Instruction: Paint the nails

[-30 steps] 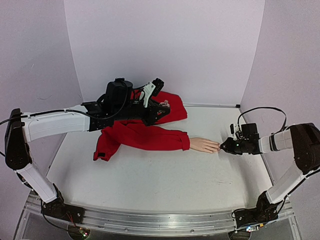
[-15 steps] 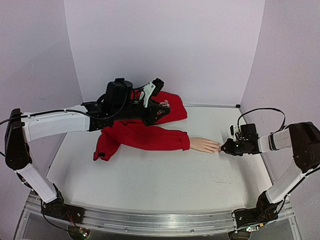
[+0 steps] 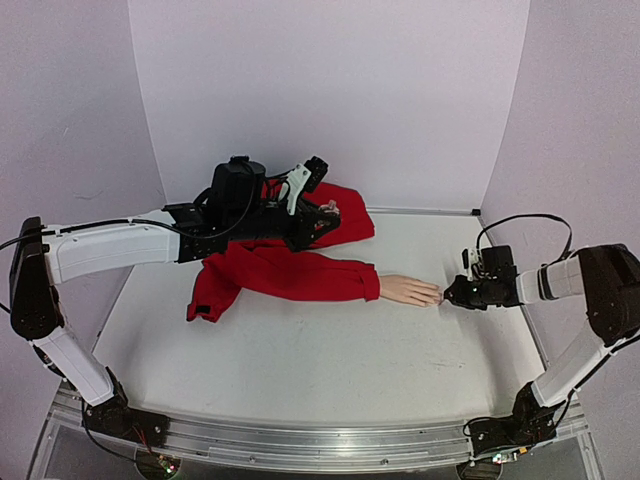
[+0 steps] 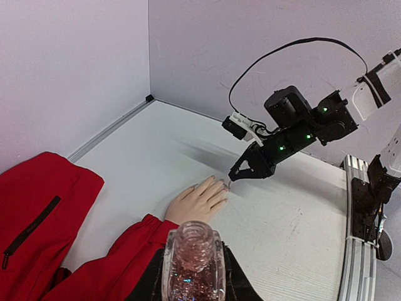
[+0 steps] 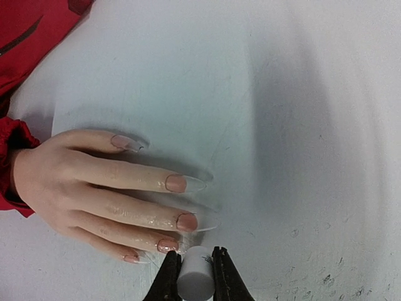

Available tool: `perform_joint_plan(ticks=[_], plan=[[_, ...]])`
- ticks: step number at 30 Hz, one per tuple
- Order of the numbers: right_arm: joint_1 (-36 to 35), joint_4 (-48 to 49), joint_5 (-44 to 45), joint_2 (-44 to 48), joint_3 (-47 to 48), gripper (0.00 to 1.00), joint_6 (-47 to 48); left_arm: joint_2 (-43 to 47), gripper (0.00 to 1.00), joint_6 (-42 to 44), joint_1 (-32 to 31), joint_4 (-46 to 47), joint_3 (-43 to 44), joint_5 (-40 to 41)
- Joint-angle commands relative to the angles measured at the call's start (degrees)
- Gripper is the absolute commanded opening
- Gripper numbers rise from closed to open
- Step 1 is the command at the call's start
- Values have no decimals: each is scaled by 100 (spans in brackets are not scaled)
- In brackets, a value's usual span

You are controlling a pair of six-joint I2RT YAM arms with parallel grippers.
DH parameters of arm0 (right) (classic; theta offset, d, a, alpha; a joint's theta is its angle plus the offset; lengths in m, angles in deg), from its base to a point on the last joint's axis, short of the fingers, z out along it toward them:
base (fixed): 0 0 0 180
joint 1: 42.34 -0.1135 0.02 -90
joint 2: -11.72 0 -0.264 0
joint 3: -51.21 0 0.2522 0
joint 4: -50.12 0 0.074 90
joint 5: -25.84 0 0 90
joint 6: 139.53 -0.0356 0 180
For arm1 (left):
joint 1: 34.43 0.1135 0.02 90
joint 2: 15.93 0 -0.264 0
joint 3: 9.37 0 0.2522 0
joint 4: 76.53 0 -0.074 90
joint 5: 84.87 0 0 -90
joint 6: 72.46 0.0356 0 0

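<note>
The pale mannequin hand (image 3: pixel 407 290) lies flat on the white table, fingers pointing right, wrist in a red sleeve (image 3: pixel 290 272). Its nails (image 5: pixel 186 221) look pinkish with long clear tips. My right gripper (image 5: pixel 194 260) is shut on the white brush cap (image 5: pixel 193 281), just off the ring and little fingertips. The brush tip (image 4: pixel 230 182) sits at the fingertips in the left wrist view. My left gripper (image 4: pixel 193 285) is shut on an open bottle of glittery pink polish (image 4: pixel 192 260), held above the sleeve behind the hand (image 4: pixel 197 202).
The rest of the red jacket (image 3: pixel 340 218) is bunched at the back under the left arm. Walls close in the table at the back and both sides. A metal rail (image 3: pixel 300 442) runs along the near edge. The right arm's cable (image 3: pixel 520 220) loops above it.
The right gripper has shifted very slightly at the fingertips, staying by the nails. The left arm and bottle have not moved.
</note>
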Motion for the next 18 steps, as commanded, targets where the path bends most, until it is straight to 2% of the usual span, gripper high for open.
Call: perform_joint_plan(ticks=[1,18], plan=[[-38,-72,44,315,19,0,-3,236,0,55,-19,308,196,-92],[-56,251,-506,221,-32,0,59,299,0,57,-20,302,118,-55]])
